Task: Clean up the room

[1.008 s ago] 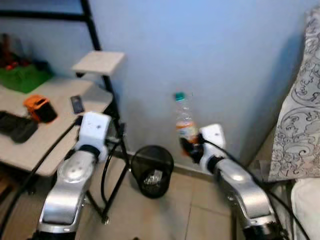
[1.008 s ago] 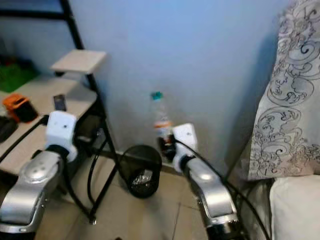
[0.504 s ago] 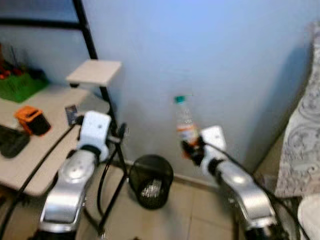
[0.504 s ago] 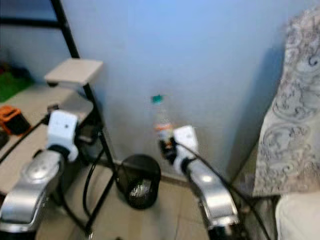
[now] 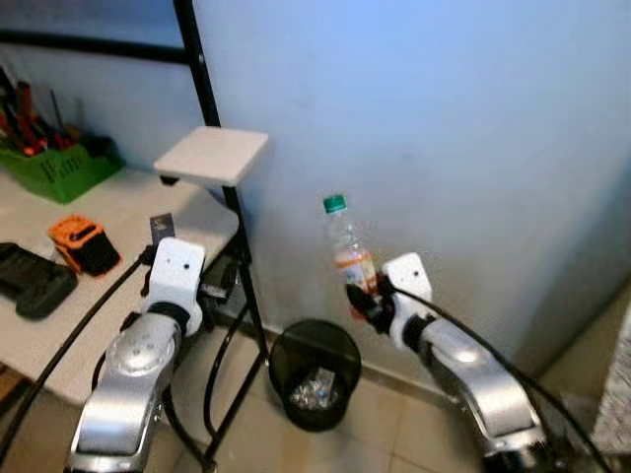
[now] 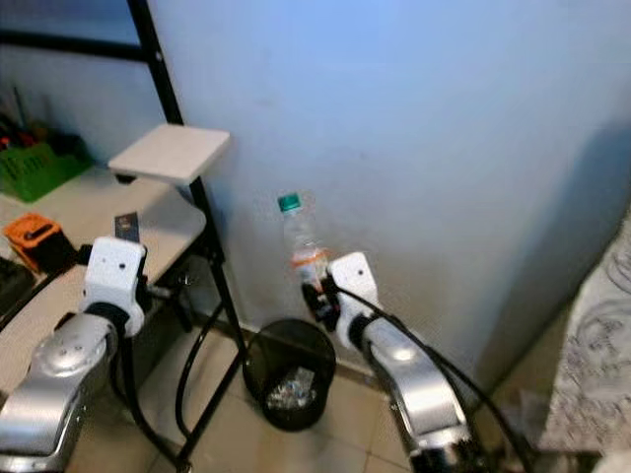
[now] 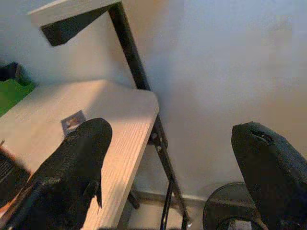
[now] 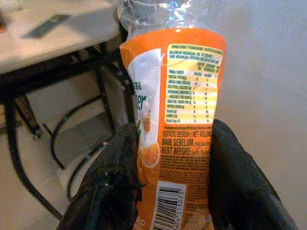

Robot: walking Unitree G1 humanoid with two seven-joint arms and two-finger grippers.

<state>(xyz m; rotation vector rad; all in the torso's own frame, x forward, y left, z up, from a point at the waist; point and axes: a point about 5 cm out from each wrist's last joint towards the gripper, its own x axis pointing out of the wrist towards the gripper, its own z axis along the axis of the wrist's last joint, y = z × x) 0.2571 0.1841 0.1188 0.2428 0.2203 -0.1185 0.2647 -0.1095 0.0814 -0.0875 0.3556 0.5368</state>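
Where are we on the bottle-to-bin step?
Done: the right gripper is shut on the plastic bottle, held upright above the floor, and the black wire bin already has some crumpled trash in it. In hand: bottle sits up and slightly right of the bin. Left: drop it in. Left gripper is open, idle near the table.

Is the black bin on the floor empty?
No, the black bin has crumpled, shiny rubbish lying at its bottom.

Desk w/ green tray, orange box, black case; poss. phone.
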